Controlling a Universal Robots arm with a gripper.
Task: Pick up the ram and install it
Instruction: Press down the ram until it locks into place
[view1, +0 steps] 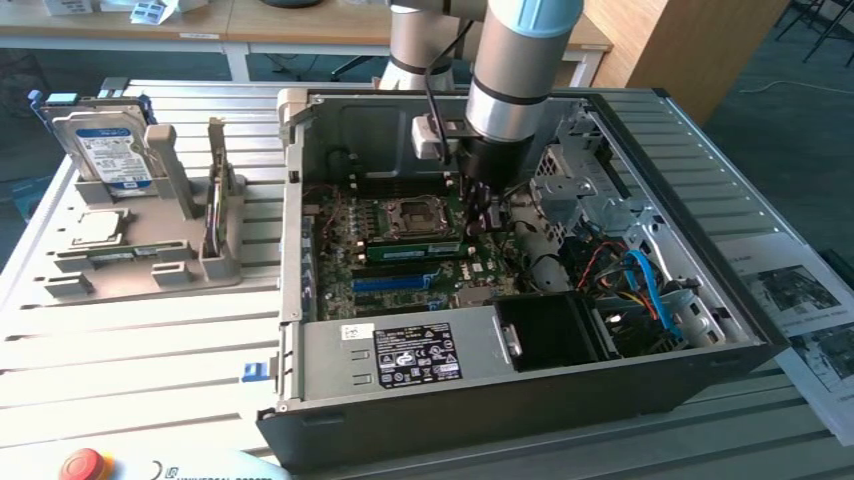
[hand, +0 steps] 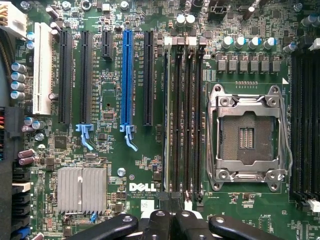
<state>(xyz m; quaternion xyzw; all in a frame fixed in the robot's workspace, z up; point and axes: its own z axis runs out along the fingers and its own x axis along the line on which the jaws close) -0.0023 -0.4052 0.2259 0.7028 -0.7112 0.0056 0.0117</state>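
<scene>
The ram (view1: 414, 249), a narrow green stick, stands on edge in a memory slot beside the CPU socket (view1: 404, 215) inside the open computer case. In the wrist view the ram (hand: 165, 120) shows as a thin pale edge in the slot closest to the black and blue expansion slots. My gripper (view1: 483, 212) hangs low over the motherboard, just at the exterior view's right of the stick. Its fingers (hand: 159, 220) are pressed together, shut with nothing between them, over one end of the slot bank. Whether they touch the ram I cannot tell.
The case walls (view1: 296, 200) and drive cage (view1: 587, 180) close in around the arm. Cables (view1: 641, 280) and the power supply (view1: 414, 355) fill the near side. A grey fixture (view1: 160, 250) at the exterior view's left holds a blue-labelled hard drive (view1: 111, 150).
</scene>
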